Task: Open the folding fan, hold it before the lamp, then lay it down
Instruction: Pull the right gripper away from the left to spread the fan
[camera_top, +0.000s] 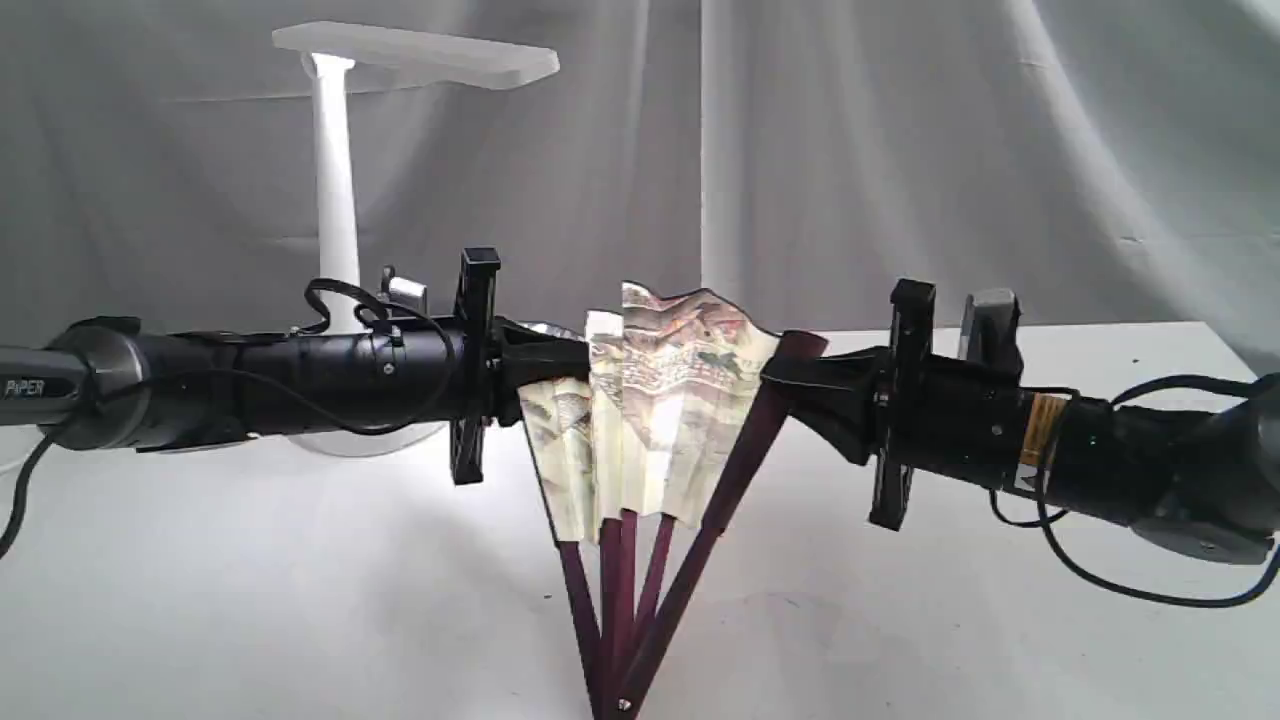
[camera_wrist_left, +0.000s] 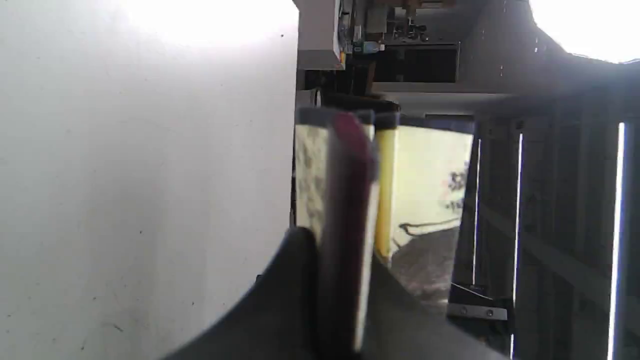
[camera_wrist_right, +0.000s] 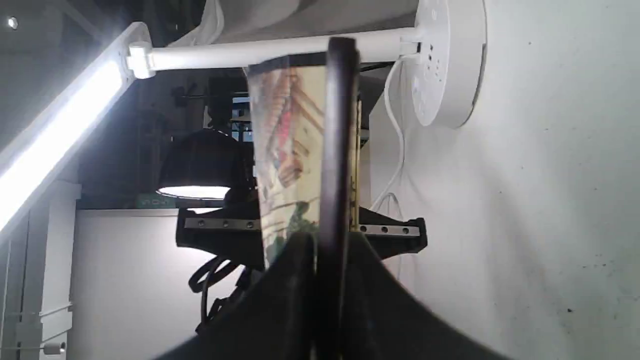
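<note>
The folding fan (camera_top: 655, 410) stands partly spread above the white table, its pivot low at the front and its painted cream leaf upward. My left gripper (camera_top: 560, 362) is shut on the fan's left outer rib (camera_wrist_left: 347, 225). My right gripper (camera_top: 785, 375) is shut on the right maroon outer rib (camera_wrist_right: 336, 150). Both arms reach in level from either side. The white lamp (camera_top: 335, 180) stands behind the left arm, its flat head (camera_top: 420, 55) lit; its round base (camera_wrist_right: 445, 65) and cord show in the right wrist view.
A grey cloth backdrop (camera_top: 900, 150) hangs behind the white table (camera_top: 300, 600). Black cables (camera_top: 1100, 580) loop under the right arm. The lamp's base sits partly hidden behind the left arm.
</note>
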